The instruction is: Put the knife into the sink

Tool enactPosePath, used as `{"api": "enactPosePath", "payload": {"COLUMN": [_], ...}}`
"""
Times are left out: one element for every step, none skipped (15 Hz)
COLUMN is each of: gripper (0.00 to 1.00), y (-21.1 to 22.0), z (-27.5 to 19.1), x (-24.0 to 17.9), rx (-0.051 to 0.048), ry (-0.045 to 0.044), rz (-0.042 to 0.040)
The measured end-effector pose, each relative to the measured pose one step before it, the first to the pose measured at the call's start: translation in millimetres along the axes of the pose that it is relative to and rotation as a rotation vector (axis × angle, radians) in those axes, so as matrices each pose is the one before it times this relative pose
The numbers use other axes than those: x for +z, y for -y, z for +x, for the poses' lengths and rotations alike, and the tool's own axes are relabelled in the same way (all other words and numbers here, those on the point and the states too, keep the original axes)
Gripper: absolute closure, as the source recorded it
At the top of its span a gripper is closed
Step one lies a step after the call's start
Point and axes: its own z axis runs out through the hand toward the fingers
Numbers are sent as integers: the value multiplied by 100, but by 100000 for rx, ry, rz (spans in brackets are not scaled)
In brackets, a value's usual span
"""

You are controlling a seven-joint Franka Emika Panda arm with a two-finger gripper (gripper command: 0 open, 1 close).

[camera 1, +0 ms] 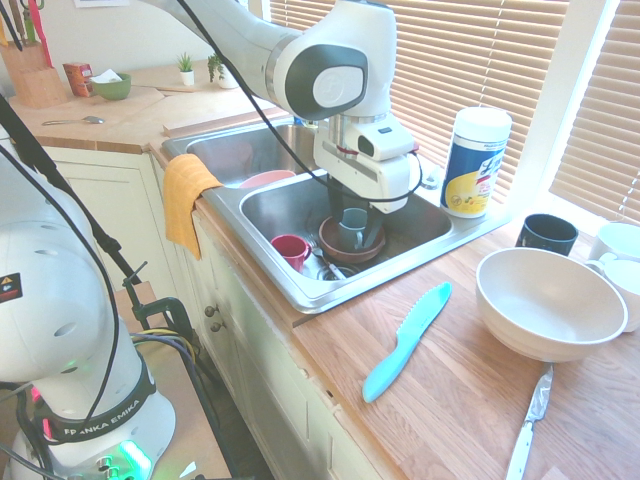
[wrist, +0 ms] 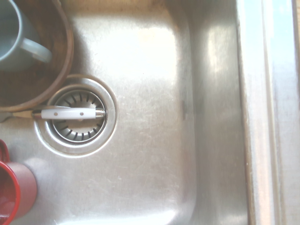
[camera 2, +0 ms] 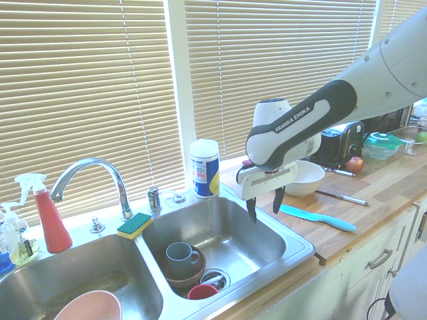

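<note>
The turquoise knife (camera 1: 405, 340) lies flat on the wooden counter, just outside the sink's right basin, its serrated blade pointing toward the sink rim (camera 1: 330, 295). From the other side the knife (camera 2: 317, 218) shows right of the basin (camera 2: 257, 243). My gripper (camera 2: 265, 207) hangs open over the right basin, fingers pointing down with nothing between them, left of the knife and apart from it. The wrist view looks straight down at the basin floor (wrist: 154, 93) and its drain (wrist: 77, 115).
In the right basin sit a grey mug (camera 2: 180, 257) in a brown bowl and a red cup (camera 2: 200, 291). On the counter stand a big white bowl (camera 1: 550, 300), a metal-bladed knife (camera 1: 528, 425), a black mug (camera 1: 546, 233) and a wipes canister (camera 1: 475, 160). An orange cloth (camera 1: 185, 200) hangs over the rim.
</note>
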Motion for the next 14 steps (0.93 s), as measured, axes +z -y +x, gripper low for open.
{"api": "enactPosePath", "payload": {"gripper": [0,0,0,0,0,0,0,0,0,0,0,0,0,0], "y": [25,78,97,31,-101,-415,-733,-923,-1209,-1320,-1601,-1900,-1920,-1921], "z": [16,-1,45,56,84,263,477,560,638,507,435,130,-154,-336], "x": [51,-16,-104,-105,-90,-63,-65,-32,-24,-57,-95,90,315,505], "rx": [151,-190,-891,-1714,-3071,-4036,-3833,-3024,-3975,-5166,-5959,-5234,-4303,-2812], "ry": [1,-538,-929,-309,6,614,863,943,1190,1125,45,-73,-76,-73], "rz": [12,150,365,204,-71,-168,-30,-28,97,115,-179,-461,-787,-714]}}
